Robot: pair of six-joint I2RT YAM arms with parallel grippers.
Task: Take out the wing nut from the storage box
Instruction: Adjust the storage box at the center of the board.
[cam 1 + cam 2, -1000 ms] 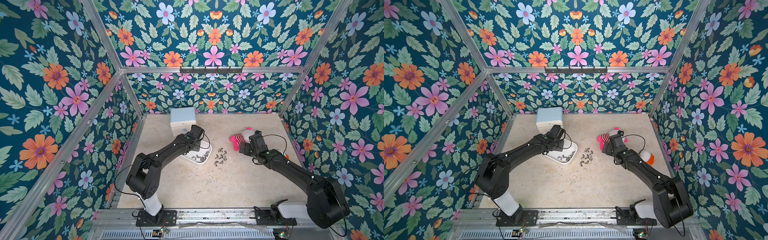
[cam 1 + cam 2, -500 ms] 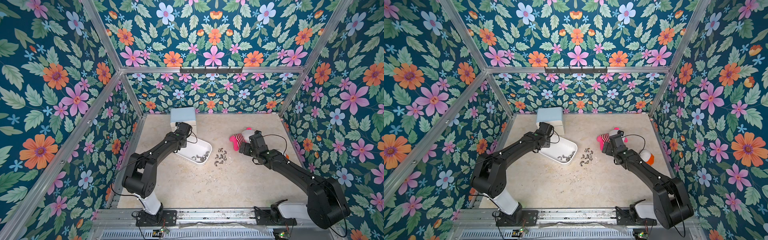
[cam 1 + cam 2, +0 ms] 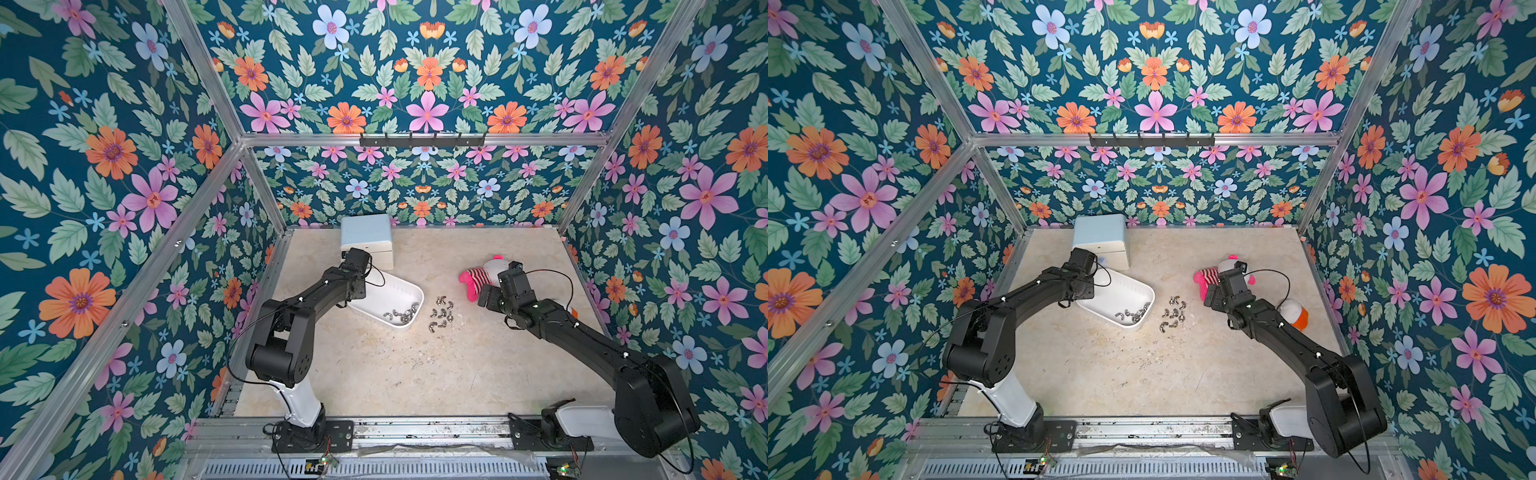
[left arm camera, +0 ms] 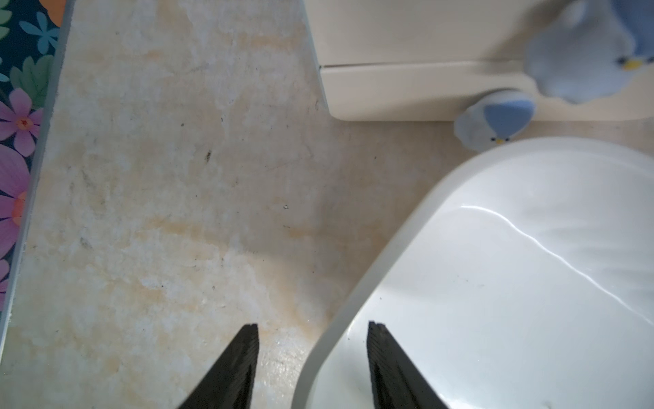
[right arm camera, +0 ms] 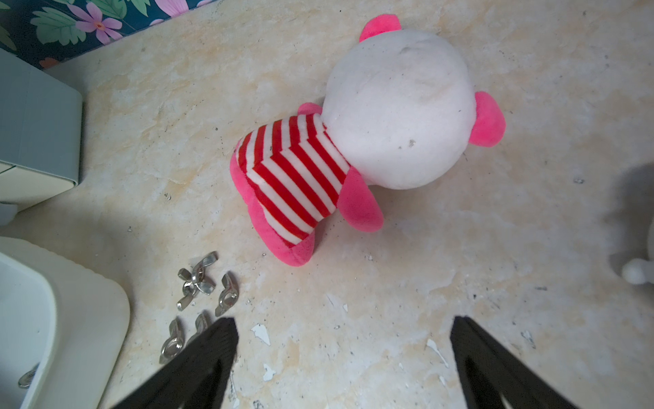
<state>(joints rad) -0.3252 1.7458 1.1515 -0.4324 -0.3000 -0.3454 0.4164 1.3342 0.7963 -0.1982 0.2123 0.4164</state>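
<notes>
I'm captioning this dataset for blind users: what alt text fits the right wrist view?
A plush toy with a white head, pink ears and red-striped shirt lies on the beige table, with loose wing nuts between it and the white storage box. The right gripper hovers above, jaws wide apart and empty.

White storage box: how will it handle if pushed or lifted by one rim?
The storage box looks thin, glossy plastic, so probably light and apt to slide when pushed. Its wing nuts cluster at one end; lifting the opposite rim, which the left end effector straddles, would likely tilt it and shift them. Rim may flex slightly.
</notes>
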